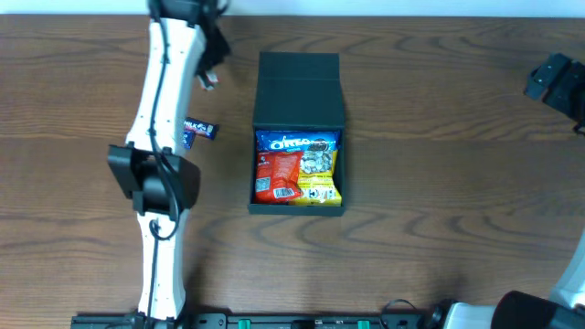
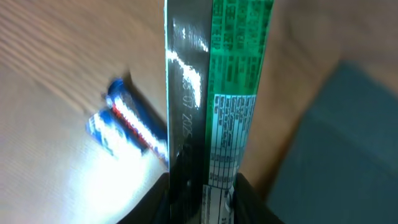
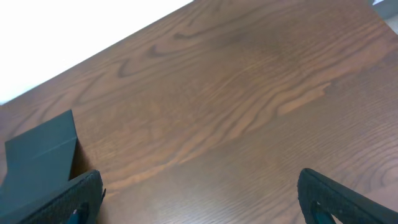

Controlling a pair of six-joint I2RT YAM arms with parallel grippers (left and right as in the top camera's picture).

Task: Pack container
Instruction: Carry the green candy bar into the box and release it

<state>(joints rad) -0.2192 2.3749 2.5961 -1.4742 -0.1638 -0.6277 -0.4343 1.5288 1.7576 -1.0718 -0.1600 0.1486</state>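
My left claw [image 2: 202,200] pinches a glossy green-and-silver foil snack packet [image 2: 236,93] by one end. The dark teal matte rectangular container [image 2: 339,143] sits to its right; I should carry over, centre above the opening, then release.

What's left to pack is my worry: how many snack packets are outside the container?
3. Two blue packets lie on the table left of the container; a green-and-silver packet is clamped in the left gripper. The left arm could hide others.

Teal-black container [image 1: 299,78], green-silver packet [image 2: 236,62], brown wood-grain table [image 3: 249,93]
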